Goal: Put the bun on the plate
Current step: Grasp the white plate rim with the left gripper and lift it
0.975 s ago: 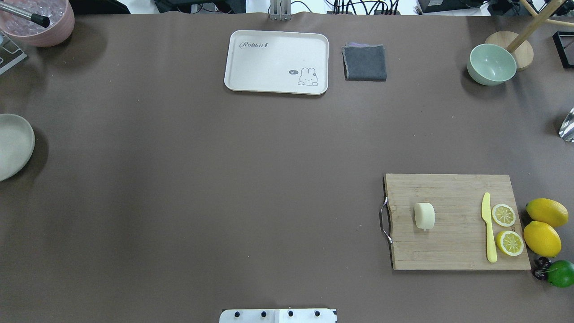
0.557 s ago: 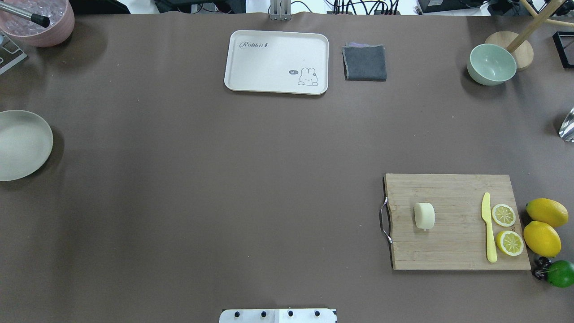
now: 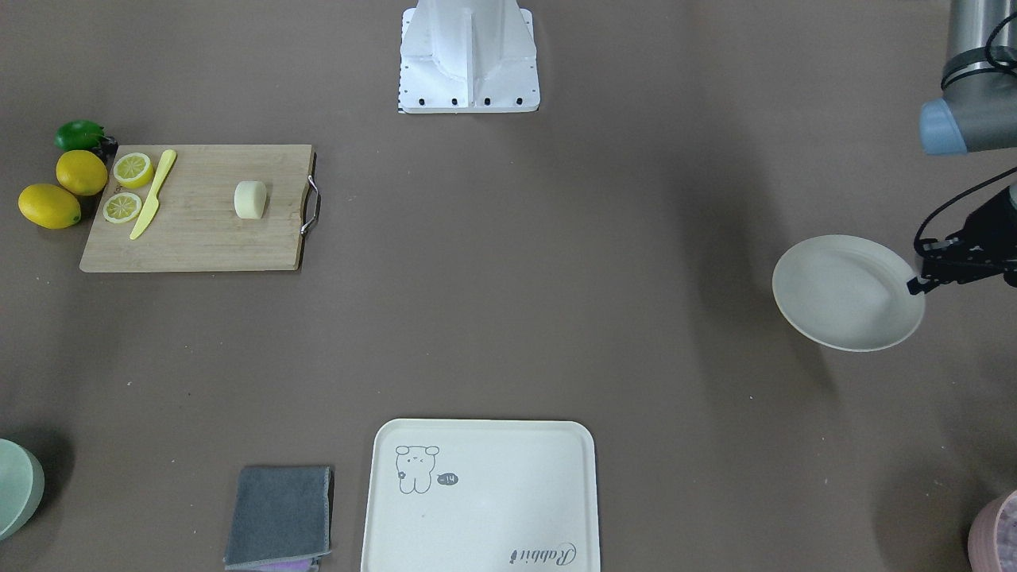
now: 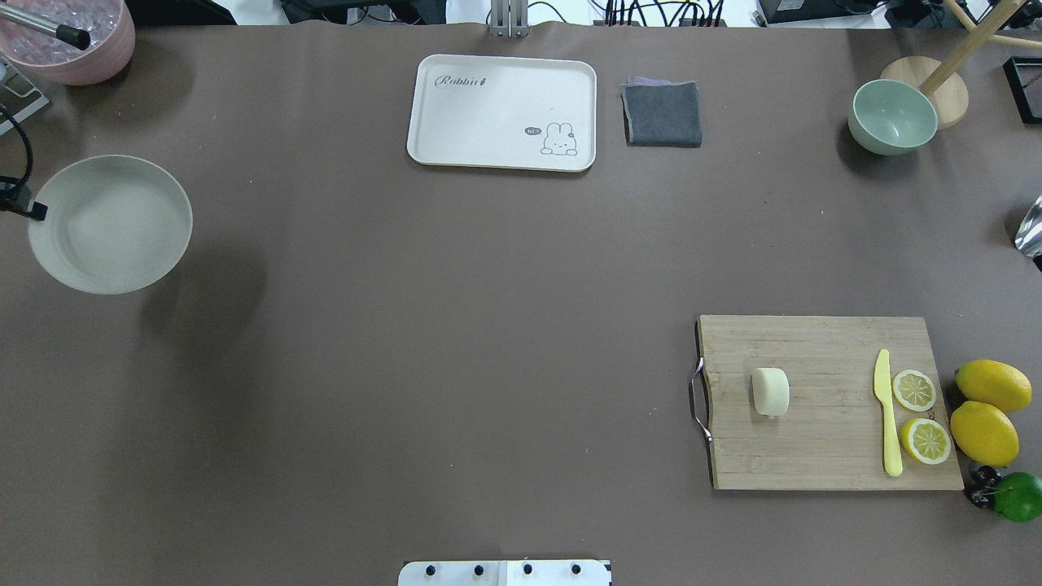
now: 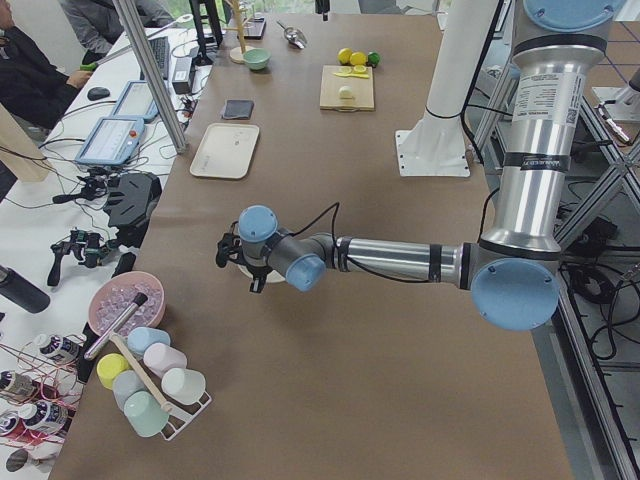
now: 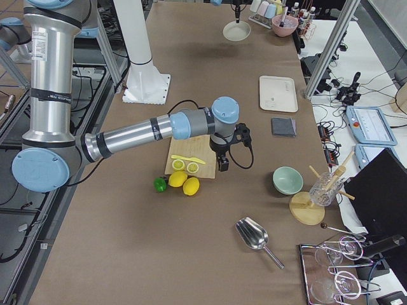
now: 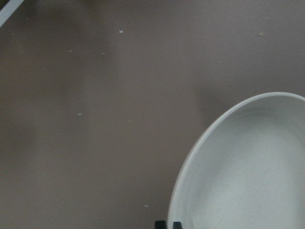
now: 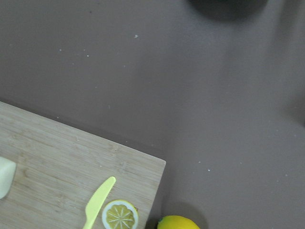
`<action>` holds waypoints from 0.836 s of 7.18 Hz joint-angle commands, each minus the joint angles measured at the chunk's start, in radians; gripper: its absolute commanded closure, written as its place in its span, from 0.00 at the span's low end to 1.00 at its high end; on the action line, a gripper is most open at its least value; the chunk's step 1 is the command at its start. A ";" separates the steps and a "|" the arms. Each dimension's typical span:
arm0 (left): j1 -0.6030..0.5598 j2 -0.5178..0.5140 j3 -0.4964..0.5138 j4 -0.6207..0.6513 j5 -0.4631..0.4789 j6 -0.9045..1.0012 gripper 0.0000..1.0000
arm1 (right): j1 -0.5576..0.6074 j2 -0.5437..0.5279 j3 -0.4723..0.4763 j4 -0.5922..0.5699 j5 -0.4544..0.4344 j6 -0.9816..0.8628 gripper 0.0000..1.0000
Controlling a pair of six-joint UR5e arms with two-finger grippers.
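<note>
Evidently early: above the brown worktop [image 4: 456, 342] hangs the round cream-white plate [image 4: 122, 236], rim pinched by the left end effector [image 4: 35, 213]. Well apart, the small pale rounded bun [image 4: 770, 391] lies untouched on a wooden board [image 4: 822, 350]. The right end effector [image 6: 223, 165] is spread wide.

A wooden cutting board [image 4: 822, 448] lies near right, bearing a yellow knife [image 4: 887, 415] and two lemon slices [image 4: 914, 390], with two whole lemons [image 4: 992, 386] and a lime [image 4: 1018, 496] just off its right edge. Far across, a cream tray [image 4: 488, 114] sits centre, a grey cloth [image 4: 663, 114] beside it, a green bowl [image 4: 892, 116] far right, a pink bowl [image 4: 85, 53] far left.
</note>
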 commanded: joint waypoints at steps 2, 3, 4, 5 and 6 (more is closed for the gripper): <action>0.268 -0.182 -0.101 0.006 0.107 -0.461 1.00 | -0.196 0.065 0.082 0.001 -0.060 0.286 0.00; 0.360 -0.229 -0.100 0.015 0.184 -0.564 1.00 | -0.282 0.073 0.115 0.020 -0.112 0.431 0.02; 0.416 -0.305 -0.094 0.068 0.233 -0.716 1.00 | -0.372 0.070 0.116 0.135 -0.174 0.599 0.03; 0.483 -0.383 -0.092 0.169 0.317 -0.816 1.00 | -0.460 0.069 0.112 0.186 -0.246 0.719 0.04; 0.563 -0.436 -0.082 0.217 0.403 -0.823 1.00 | -0.533 0.070 0.111 0.187 -0.303 0.797 0.05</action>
